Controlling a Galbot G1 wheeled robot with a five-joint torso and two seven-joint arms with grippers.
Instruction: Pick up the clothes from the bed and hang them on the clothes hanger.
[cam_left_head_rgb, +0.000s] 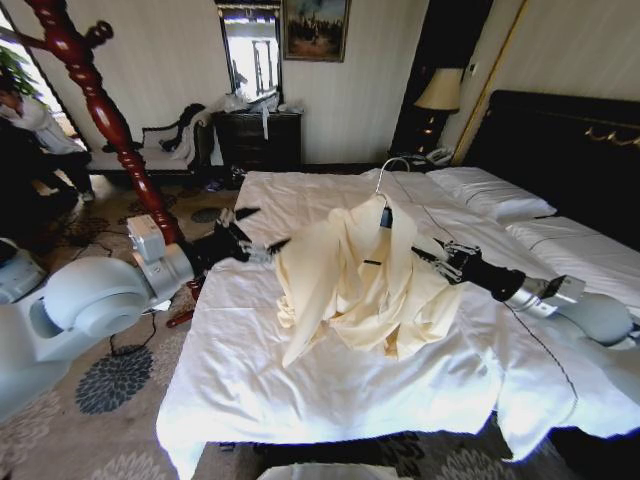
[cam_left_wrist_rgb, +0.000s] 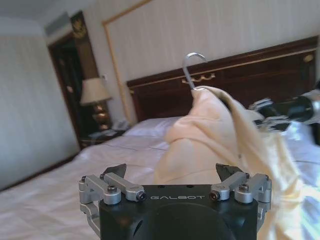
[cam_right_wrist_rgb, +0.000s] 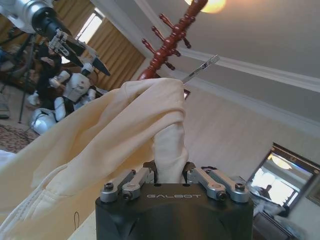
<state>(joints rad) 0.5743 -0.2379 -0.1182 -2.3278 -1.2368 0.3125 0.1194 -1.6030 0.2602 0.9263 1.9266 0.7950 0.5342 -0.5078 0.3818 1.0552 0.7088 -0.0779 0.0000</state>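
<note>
- My head view is bright: daylight enters through a window (cam_left_head_rgb: 20, 75) at far left and blows out there, and the white bed (cam_left_head_rgb: 330, 385) glares almost featureless.
- That view bends at its edges; the red post (cam_left_head_rgb: 100, 110) leans and the walls curve.
- A lit lamp (cam_left_head_rgb: 440, 90) glows weakly in the dark corner.
- My left wrist view is soft and hazy, the headboard (cam_left_wrist_rgb: 240, 80) dim, bluish glare at lower right.
- My right wrist view catches a ceiling light (cam_right_wrist_rgb: 212, 5) flaring; my right tool (cam_right_wrist_rgb: 170, 175) sits close and sharp, the room behind blurred.
</note>
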